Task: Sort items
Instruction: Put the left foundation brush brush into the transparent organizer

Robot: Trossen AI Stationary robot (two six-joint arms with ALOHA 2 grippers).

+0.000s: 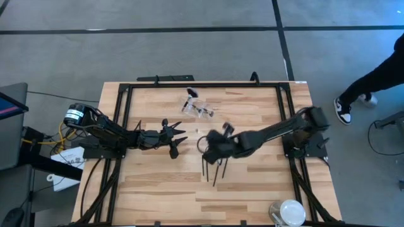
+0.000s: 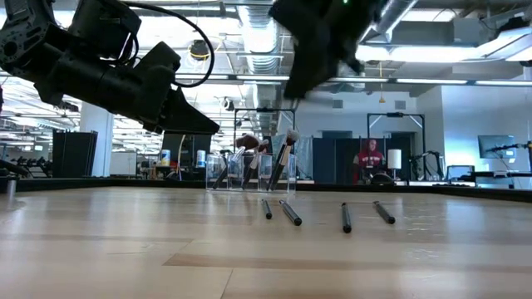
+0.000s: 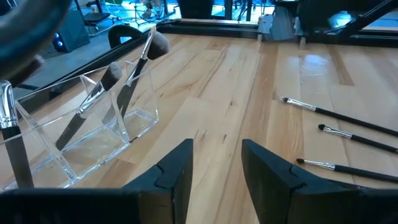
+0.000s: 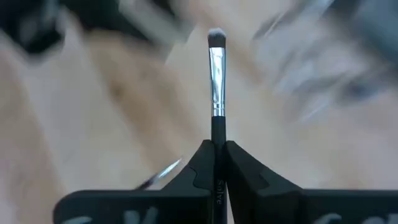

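Observation:
Several slim black-handled brushes (image 1: 213,169) lie flat side by side on the wooden table; they also show in the low view (image 2: 347,218) and the left wrist view (image 3: 348,121). A clear plastic holder (image 1: 201,110) (image 3: 93,137) stands toward the far edge with a few brushes leaning in its compartments. My right gripper (image 1: 208,144) (image 4: 217,146) hovers above the loose brushes, shut on one brush (image 4: 216,81). My left gripper (image 1: 178,140) (image 3: 217,168) is open, left of the right gripper, holding nothing. My right gripper pinches a brush by its black handle (image 4: 217,130), just behind the silvery ferrule, between the two fingers. The brush runs along the fingers; its ferrule and small bristle tip (image 4: 216,38) stick out ahead. In the low view the gripper is raised well above the table.
A round white-and-clear disc (image 1: 287,211) sits at the table's near right corner. A black frame (image 1: 189,85) runs along the table's edges. Bare wood lies between the holder and the loose brushes. A person's leg and shoe (image 1: 353,101) show beyond the table's right side.

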